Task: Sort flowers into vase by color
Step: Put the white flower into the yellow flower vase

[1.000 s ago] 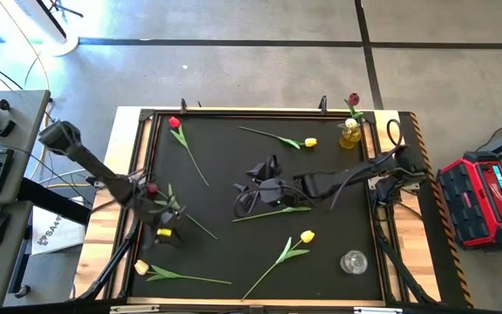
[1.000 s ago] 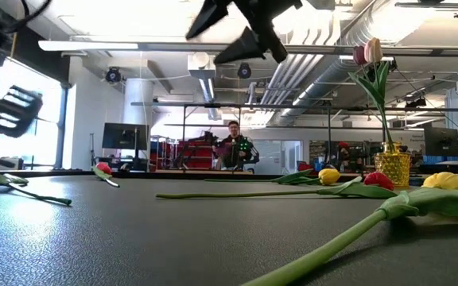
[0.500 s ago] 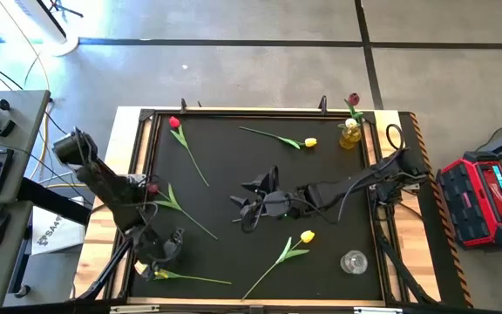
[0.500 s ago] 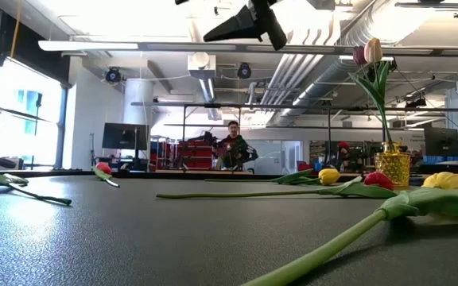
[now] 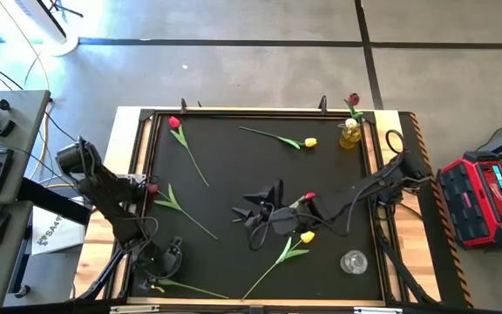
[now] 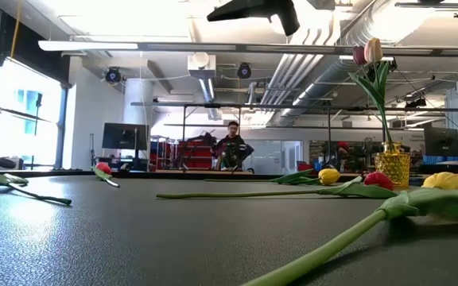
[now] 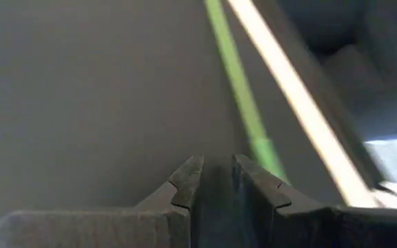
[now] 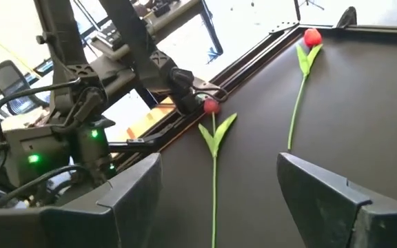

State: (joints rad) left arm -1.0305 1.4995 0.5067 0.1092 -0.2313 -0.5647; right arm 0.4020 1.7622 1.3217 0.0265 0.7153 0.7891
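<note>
While the right arm is staying over mid-table, the left gripper (image 5: pixel 162 266) is now sitting lower, having left the dark red tulip (image 5: pixel 152 187) it was beside a second ago and dropped to the cream tulip (image 5: pixel 194 284), whose head is hidden under it and whose stem is trailing away toward the right arm. Its fingers are barely parted, with nothing between them. The right gripper (image 5: pixel 253 216) is hanging wide apart and holding nothing; it has shifted slightly, and a red tulip (image 5: pixel 309 197) that the arm was covering is now showing just behind it, beside the arm. A yellow tulip (image 5: pixel 307 236) is lying just behind the gripper on the other side. Ahead of it, well apart, another red tulip (image 5: pixel 174 123) is lying near the far corner. A second yellow tulip (image 5: pixel 310 142) is lying near the amber vase (image 5: pixel 349 133), which is holding one dark and one cream tulip (image 5: pixel 353 99) upright. The clear glass vase (image 5: pixel 353 262) is standing well behind the right gripper. Count: six tulips lying flat, two in a vase, two vases.
</note>
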